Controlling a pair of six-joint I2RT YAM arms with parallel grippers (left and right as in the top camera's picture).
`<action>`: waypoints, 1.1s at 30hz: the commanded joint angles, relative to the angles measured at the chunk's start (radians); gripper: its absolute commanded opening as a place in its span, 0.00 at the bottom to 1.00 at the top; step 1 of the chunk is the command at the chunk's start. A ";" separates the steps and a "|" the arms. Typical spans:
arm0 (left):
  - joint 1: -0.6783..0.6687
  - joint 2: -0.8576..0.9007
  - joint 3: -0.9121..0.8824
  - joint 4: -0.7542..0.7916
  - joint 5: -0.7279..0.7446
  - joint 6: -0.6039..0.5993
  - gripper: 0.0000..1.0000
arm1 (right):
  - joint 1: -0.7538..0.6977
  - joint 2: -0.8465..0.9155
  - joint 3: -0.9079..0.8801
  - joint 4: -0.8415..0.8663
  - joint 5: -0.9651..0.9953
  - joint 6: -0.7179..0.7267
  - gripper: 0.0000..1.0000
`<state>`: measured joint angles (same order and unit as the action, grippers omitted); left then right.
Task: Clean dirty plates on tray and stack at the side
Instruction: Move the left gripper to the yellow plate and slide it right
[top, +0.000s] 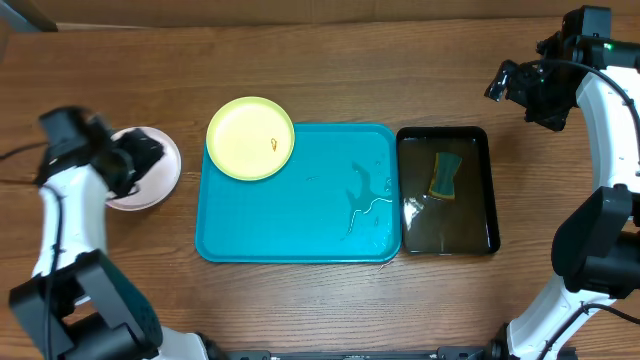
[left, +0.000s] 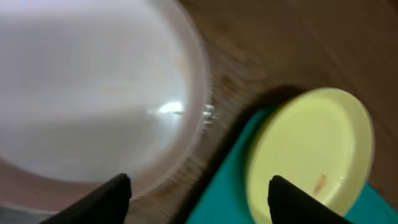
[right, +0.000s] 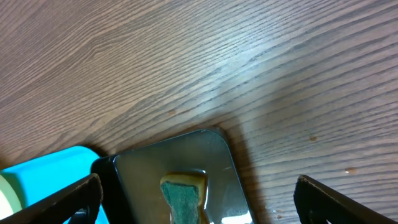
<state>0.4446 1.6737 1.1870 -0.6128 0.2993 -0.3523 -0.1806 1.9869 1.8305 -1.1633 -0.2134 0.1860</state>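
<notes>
Yellow plate (top: 250, 138) sits on the tray's (top: 300, 235) top-left corner, with its rim overhanging the tray edge. An orange speck (top: 273, 145) is on it, so it is not clean yet. White plate (top: 150, 180) is off the tray on the table (top: 320, 70) to the left; it may be two stacked, but I can't tell from either view.

Left gripper (left: 199, 198) hangs over the white plate with its jaws spread wide and nothing in them. Right gripper (right: 198, 182) is up high past the black tray (top: 492, 200), also spread wide and empty. Sponge (top: 446, 176) lies in the black tray in shallow water. A thin water smear (top: 365, 200) is on the right half of the tray.

Handling judgement:
- The plates are light, stiff plastic. They won't break but are likely slick when wet.
- A shallow plate lying flat gives no side to grab, so pinch the rim.
- The overhanging edge of the yellow plate is the easiest place, with one finger under and one over.
- A light plate will skate under the sponge, so it needs pinning while it is wiped.
- The sponge is soft and waterlogged; squeeze it across the narrow middle.
</notes>
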 joint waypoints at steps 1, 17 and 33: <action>-0.161 0.000 0.089 -0.030 -0.042 0.084 0.59 | 0.000 -0.012 0.015 0.004 -0.005 -0.003 1.00; -0.338 0.127 0.114 -0.026 -0.248 0.106 0.45 | 0.000 -0.012 0.014 0.004 -0.005 -0.003 1.00; -0.348 0.256 0.114 -0.003 -0.247 0.106 0.19 | 0.000 -0.012 0.014 0.004 -0.005 -0.003 1.00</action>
<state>0.0998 1.9221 1.2839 -0.6193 0.0654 -0.2546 -0.1810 1.9869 1.8305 -1.1637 -0.2138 0.1860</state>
